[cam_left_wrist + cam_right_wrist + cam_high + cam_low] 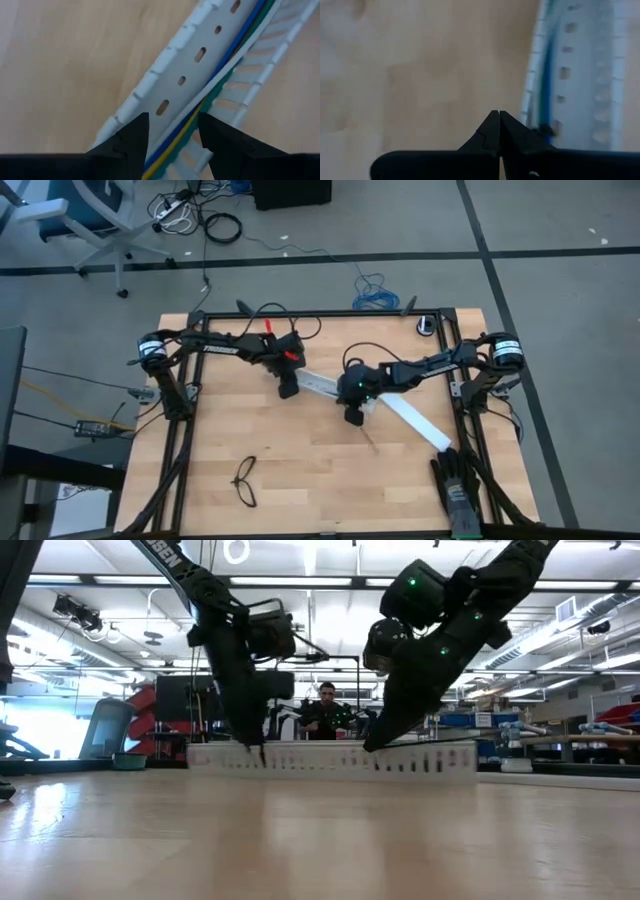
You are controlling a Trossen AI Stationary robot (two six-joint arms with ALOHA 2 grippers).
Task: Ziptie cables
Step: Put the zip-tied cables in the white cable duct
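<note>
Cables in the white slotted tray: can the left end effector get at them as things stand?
Probably yes. The left end effector sits open right over the cables in the white slotted tray, fingers either side, nothing between.

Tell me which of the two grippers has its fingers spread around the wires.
The left gripper: its fingers stand apart on either side of the cables in the white slotted channel. The right gripper is shut beside it.
</note>
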